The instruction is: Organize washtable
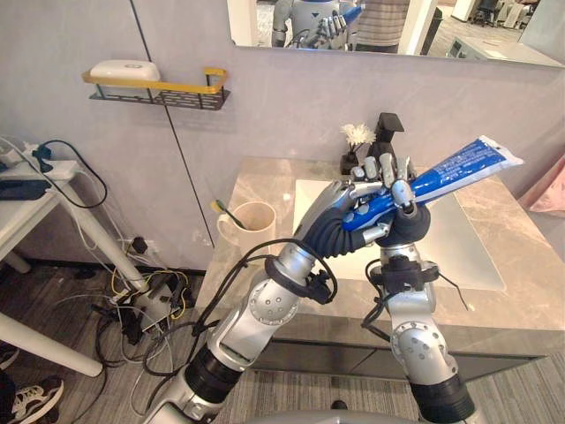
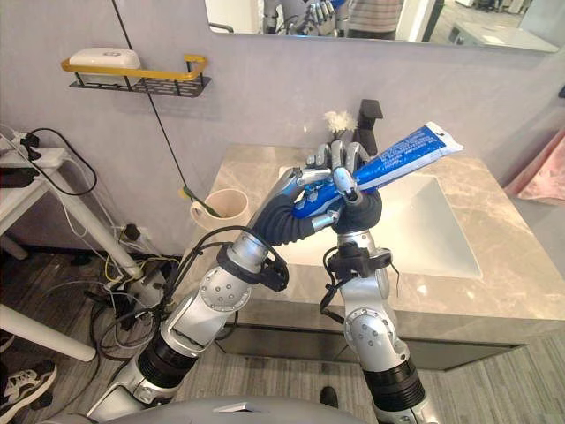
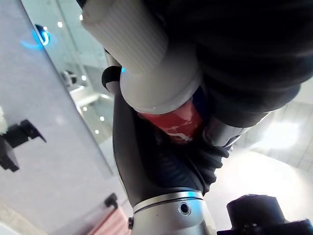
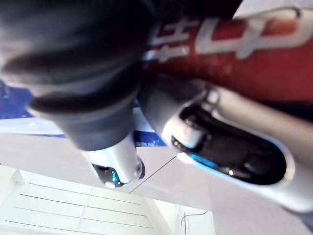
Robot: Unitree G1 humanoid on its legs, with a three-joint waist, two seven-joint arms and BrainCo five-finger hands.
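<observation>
at centre frame, left hand (image 1: 351,205) and right hand (image 1: 399,181) both curl their fingers round a blue toothpaste tube (image 1: 459,166) held above the sink (image 1: 472,247). it looks light, soft and squashy, so it's best gripped gently near the stiffer cap end. beyond, at left, stands a cup (image 1: 250,225).

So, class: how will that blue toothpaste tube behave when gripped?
The toothpaste tube probably dents where the left hand and right hand curl round it. Its glossy skin may slip. Its free end juts out straight, so likely fairly stiff.
</observation>
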